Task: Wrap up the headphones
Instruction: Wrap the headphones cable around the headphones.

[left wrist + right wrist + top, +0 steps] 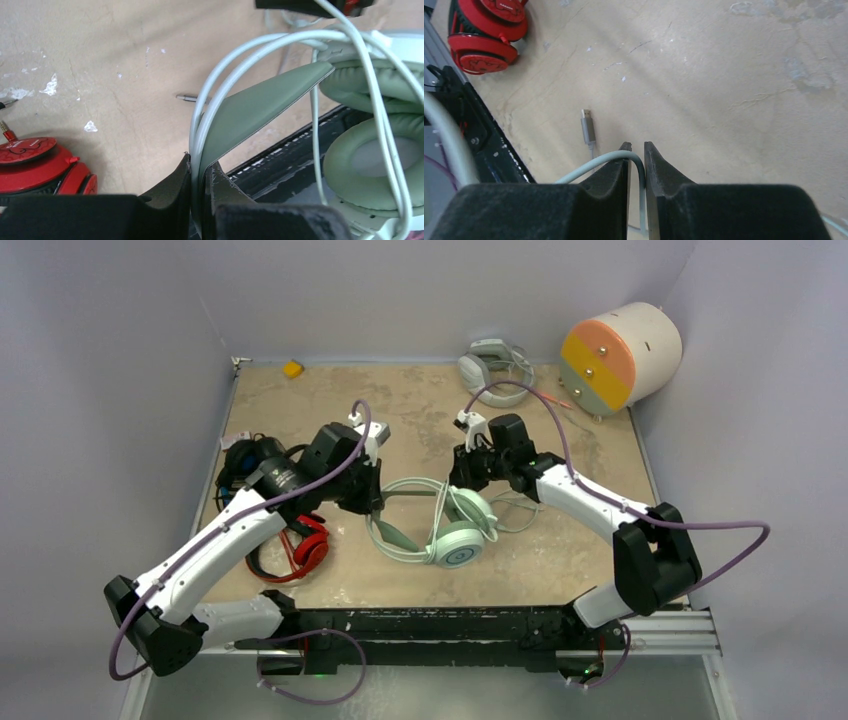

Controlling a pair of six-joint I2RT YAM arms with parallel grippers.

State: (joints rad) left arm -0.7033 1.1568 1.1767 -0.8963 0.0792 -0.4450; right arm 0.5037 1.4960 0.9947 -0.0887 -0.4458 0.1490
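Note:
The mint-green and white headphones (458,543) are held up above the table's middle near the front. My left gripper (372,504) is shut on their headband (260,105), the jaws pinching the green strap and white wire hoops (200,167). The pale cable (372,100) crosses the green ear cups (375,165). At the other side my right gripper (465,480) is closed narrowly round that cable (614,160), which bends over one finger and runs down between the jaws (637,147). Its USB plug (587,131) lies on the table. The red-and-black headphones (305,545) and the black headphones (245,465) lie at the left.
A grey-white headset (495,370) sits at the back, with a white and orange cylinder (620,355) to its right. A small yellow piece (292,368) lies at the back left. The black front rail (450,625) runs just below the mint headphones.

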